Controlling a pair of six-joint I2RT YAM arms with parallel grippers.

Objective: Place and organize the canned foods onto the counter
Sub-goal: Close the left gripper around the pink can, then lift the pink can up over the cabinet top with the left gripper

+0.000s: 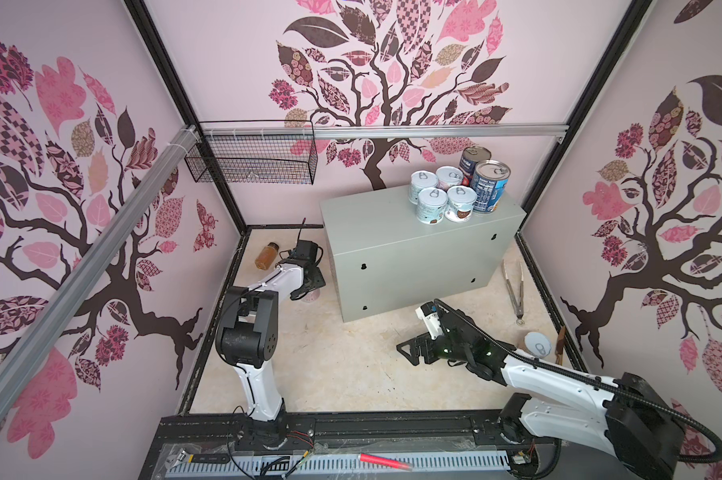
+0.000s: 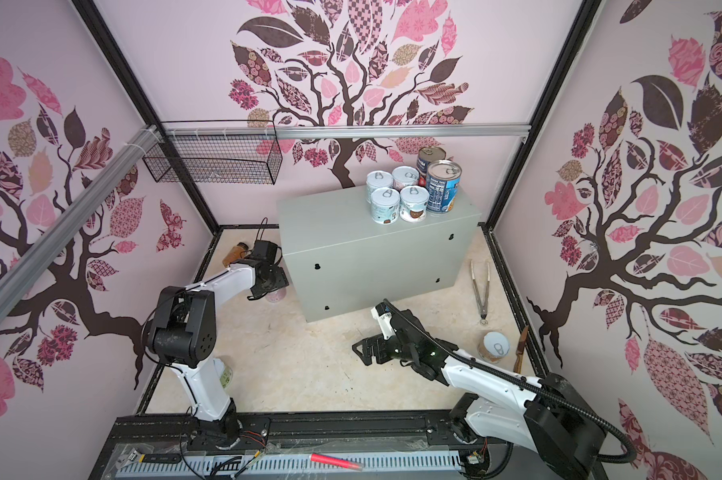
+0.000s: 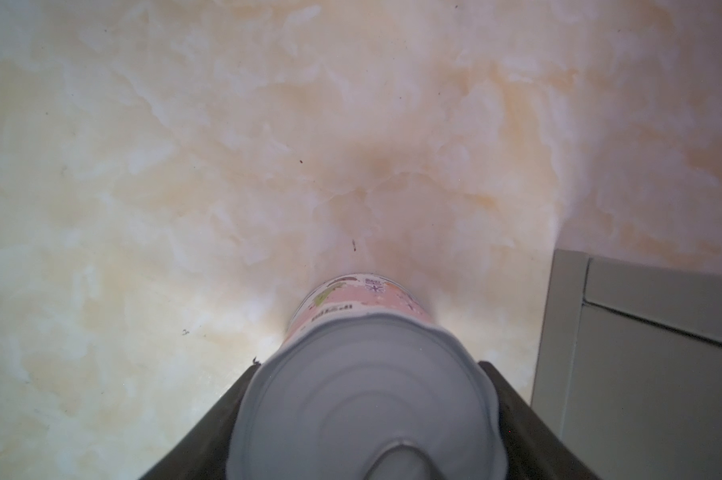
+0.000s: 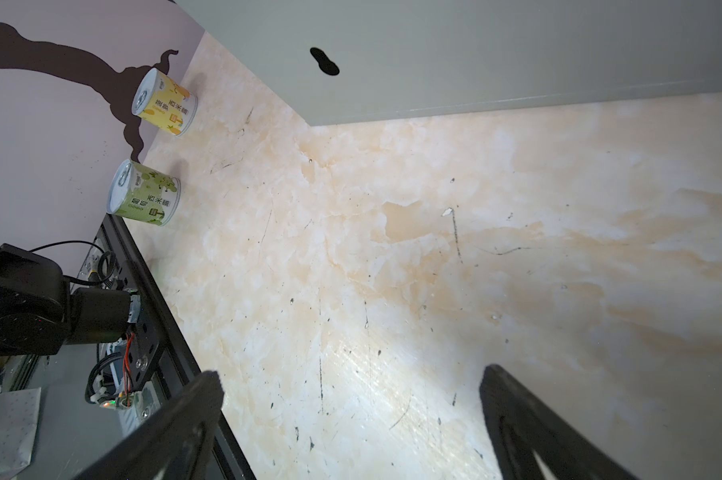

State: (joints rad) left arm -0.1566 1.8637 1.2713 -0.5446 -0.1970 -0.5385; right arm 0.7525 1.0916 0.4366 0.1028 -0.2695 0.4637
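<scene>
I have the left gripper point(image 3: 367, 368) down over the pink can point(image 3: 363, 303), which stands upright on the floor just beside the left end of the counter point(image 1: 392, 232). Its fingers point(image 3: 210, 436) stand one at each side of the white lid, very near the rim; whether they press the can I cannot tell. I come from above because, I think, the counter wall leaves little room for a side approach. The right gripper point(image 4: 351, 374) hangs wide open and empty over the bare floor in front of the counter, well apart from the left arm, so the two do not cross. On the counter top, four short cans point(image 1: 442, 195) stand in a tight block near the far right corner, with the blue can point(image 1: 490, 187) and a second tall can point(image 1: 473, 160) close beside them; this leaves most of the top for more cans. A yellow can point(image 4: 164, 102) and a green can point(image 4: 145, 193) by the left wall, and one more can point(image 1: 537, 344) near the right wall, are not yet moved.
</scene>
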